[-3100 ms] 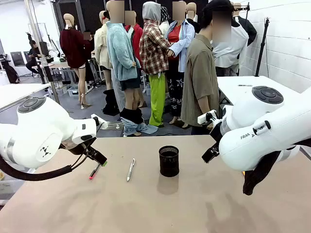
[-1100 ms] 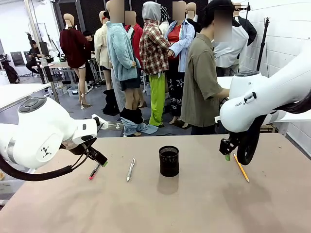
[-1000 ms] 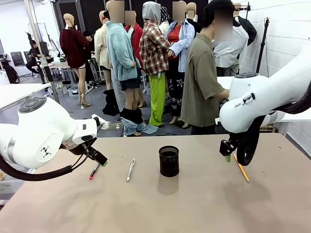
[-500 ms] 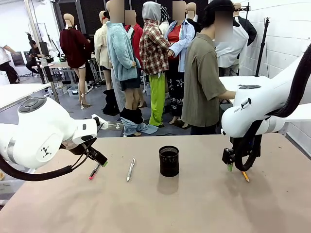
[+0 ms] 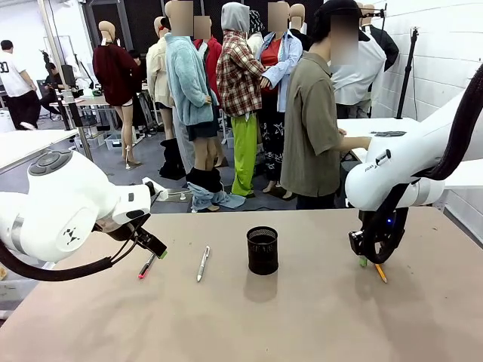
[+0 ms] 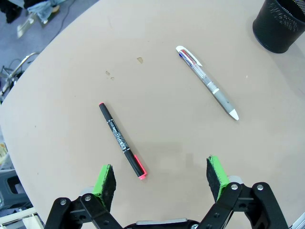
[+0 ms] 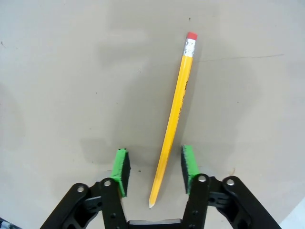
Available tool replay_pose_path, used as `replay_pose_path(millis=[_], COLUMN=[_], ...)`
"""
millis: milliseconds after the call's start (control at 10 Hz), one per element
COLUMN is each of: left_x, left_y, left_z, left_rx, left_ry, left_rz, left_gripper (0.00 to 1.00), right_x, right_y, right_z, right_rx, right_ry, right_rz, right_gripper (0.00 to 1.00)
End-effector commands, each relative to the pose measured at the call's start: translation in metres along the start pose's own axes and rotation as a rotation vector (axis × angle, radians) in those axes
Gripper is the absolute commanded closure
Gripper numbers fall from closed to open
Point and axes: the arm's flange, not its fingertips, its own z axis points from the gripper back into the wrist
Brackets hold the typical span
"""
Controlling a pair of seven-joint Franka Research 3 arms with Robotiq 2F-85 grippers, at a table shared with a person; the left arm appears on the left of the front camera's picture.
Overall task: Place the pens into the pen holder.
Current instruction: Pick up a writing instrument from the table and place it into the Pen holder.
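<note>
Straddling pencil (image 7: 174, 112) right of holder (image 5: 262, 253): right gripper (image 7: 155, 164), jaws parted, no contact. Left gripper (image 6: 161, 174) spread wide, left of holder.

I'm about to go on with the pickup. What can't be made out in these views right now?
- Pen holder inside: front view, its mesh wall hides it; left wrist view, cut off by the corner.
- Pencil: front view, mostly behind the right tool.
- Print on the dark pen: left wrist view, too small to read.
</note>
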Motion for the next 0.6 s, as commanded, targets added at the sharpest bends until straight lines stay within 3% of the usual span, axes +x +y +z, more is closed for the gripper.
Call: replay_pose_path(millis=[0, 500], left_x=[-0.001, -0.001], left_y=[0.002, 0.002], left_z=[0.000, 0.000], left_rx=[-0.001, -0.001], left_ry=[-0.001, -0.001], left_rz=[0.006, 0.006], left_gripper=[0.00, 0.00], right_x=[0.007, 0.006], right_y=[0.001, 0.008], right_z=[-0.001, 0.010], right_rx=[-0.008, -0.026], right_ry=[0.032, 0.044], right_rz=[0.029, 0.123], right_gripper=[1.00, 1.00])
